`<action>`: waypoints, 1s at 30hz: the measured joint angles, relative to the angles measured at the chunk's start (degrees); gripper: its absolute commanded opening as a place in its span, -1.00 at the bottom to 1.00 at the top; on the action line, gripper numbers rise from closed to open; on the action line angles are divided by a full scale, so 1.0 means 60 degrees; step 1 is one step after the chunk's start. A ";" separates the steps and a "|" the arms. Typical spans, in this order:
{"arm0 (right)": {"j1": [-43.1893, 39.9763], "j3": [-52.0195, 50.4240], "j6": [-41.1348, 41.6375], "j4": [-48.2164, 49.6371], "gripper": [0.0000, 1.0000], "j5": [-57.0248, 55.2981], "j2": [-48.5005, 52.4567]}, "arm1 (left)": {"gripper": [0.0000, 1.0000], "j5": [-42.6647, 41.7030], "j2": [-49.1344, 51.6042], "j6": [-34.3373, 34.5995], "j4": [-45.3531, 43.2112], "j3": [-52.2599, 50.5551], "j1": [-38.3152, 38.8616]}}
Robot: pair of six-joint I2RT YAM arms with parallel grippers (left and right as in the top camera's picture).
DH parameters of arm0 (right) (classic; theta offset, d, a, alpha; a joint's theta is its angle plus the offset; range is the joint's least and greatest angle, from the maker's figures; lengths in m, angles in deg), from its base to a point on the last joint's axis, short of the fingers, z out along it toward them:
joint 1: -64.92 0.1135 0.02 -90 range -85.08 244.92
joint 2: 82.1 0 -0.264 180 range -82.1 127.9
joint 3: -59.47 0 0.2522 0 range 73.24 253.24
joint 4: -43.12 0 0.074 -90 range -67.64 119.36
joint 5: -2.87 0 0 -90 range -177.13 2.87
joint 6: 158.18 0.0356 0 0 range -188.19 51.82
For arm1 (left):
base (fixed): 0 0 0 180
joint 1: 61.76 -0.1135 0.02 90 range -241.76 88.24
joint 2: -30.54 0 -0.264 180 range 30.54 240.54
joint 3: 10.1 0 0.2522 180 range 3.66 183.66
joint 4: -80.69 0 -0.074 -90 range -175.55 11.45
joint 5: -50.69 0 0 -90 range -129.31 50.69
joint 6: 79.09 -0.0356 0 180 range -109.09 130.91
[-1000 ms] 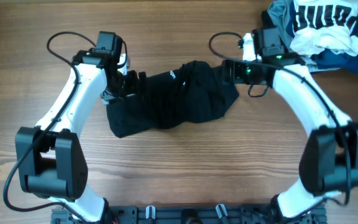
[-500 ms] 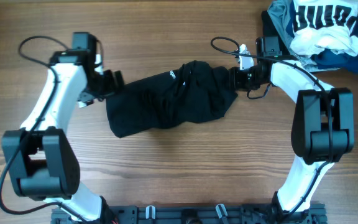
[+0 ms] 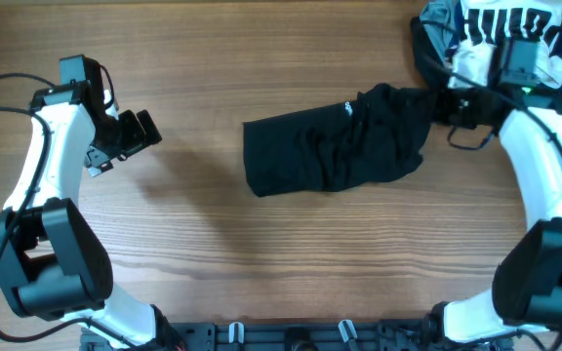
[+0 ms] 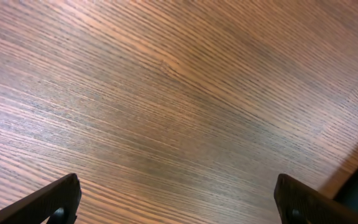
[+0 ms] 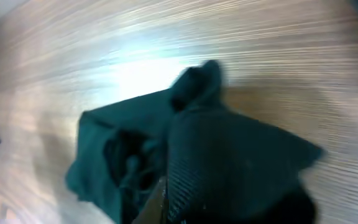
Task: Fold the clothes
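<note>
The black garment (image 3: 335, 148) is seen bunched right of centre on the wood-grain bench (image 3: 261, 263). Its upper right end is clenched in the right gripper (image 3: 447, 105), just beside a pile of other clothes (image 3: 515, 34) in the upper right corner. The left gripper (image 3: 137, 132) is held released over bare wood at the left, well apart from the garment.
</note>
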 measured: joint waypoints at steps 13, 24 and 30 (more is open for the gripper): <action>0.6419 0.0000 0.2229 0.2732 -0.92 -0.1523 0.0018 | 1.00 0.0033 0.0004 -0.0073 -0.0364 0.0000 0.0000; 0.7508 0.0036 0.2747 0.3322 0.98 -0.1362 0.1683 | 1.00 0.0033 0.0004 -0.0076 -0.0565 -0.0004 0.0000; 0.7453 0.1636 0.2022 0.0364 0.99 -0.2044 0.0878 | 1.00 0.0029 0.0004 -0.0073 -0.0652 -0.0007 0.0000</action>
